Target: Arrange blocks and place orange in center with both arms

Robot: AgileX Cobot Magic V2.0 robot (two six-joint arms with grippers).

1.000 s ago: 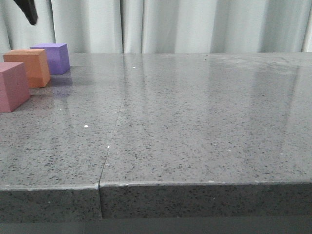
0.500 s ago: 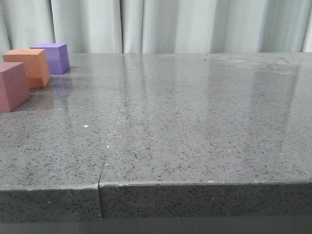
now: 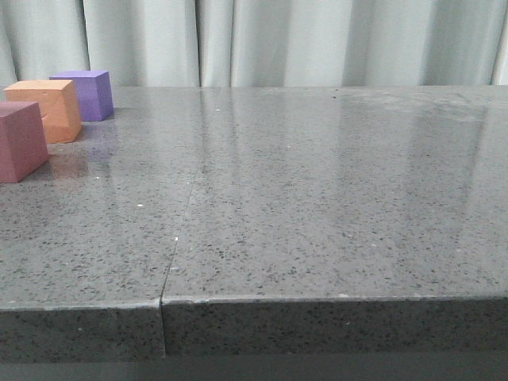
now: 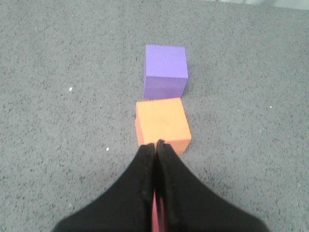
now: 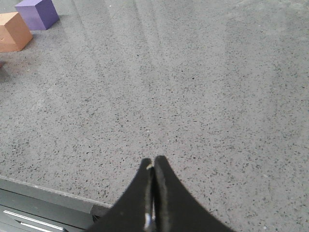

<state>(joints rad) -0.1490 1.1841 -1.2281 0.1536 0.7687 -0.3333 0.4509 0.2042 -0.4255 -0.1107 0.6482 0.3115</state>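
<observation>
Three blocks stand in a row at the table's far left. The purple cube point(image 3: 86, 94) is farthest back, the orange cube point(image 3: 48, 109) is in the middle, and the pink cube point(image 3: 19, 140) is nearest, cut by the frame edge. From above, the left wrist view shows the purple cube point(image 4: 165, 70) and the orange cube point(image 4: 162, 123); a pink sliver point(image 4: 155, 215) shows between the fingers. My left gripper point(image 4: 156, 144) is shut and empty, high above the blocks. My right gripper point(image 5: 154, 161) is shut and empty over the table's front part, far from the orange cube point(image 5: 14, 32) and the purple cube point(image 5: 37, 12).
The grey speckled table point(image 3: 317, 182) has a seam point(image 3: 181, 222) running from back to front left of centre. Its front edge point(image 3: 333, 300) is close to the right gripper. Pale curtains point(image 3: 278, 40) hang behind.
A black gripper tip seen at the top left of the front view earlier has gone out of that view. The blocks have not moved.
</observation>
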